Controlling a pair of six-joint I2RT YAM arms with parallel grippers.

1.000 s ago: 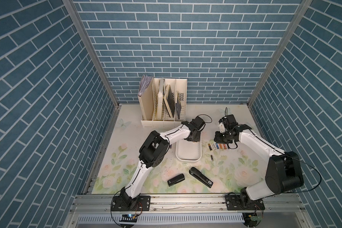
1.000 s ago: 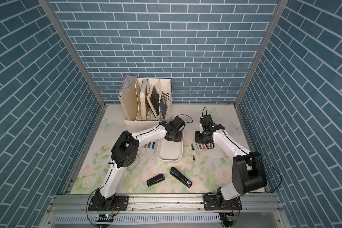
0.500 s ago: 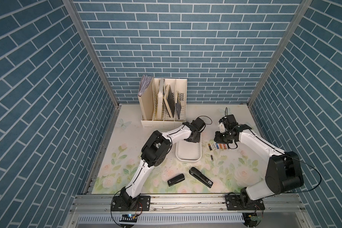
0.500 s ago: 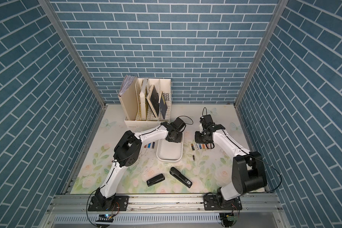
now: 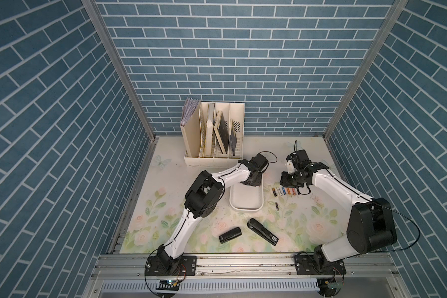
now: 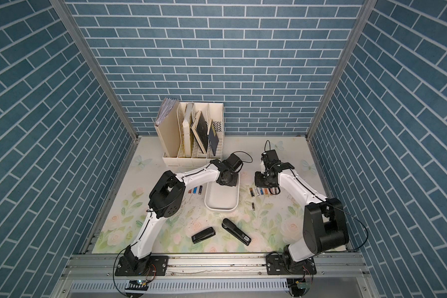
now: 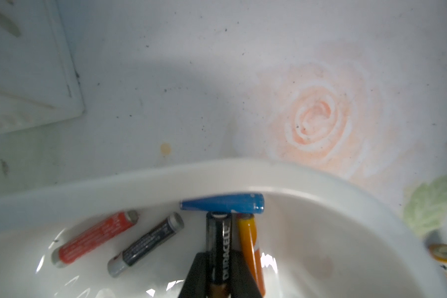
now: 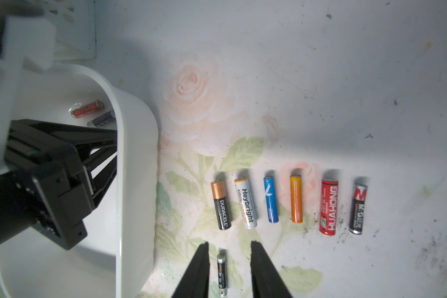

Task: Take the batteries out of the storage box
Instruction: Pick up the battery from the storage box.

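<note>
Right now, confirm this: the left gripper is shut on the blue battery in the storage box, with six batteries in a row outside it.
One point is wrong: the left gripper is shut on the black Duracell battery, not the blue battery, which lies loose by the storage box wall. The left wrist view shows it. The rest stands.
</note>
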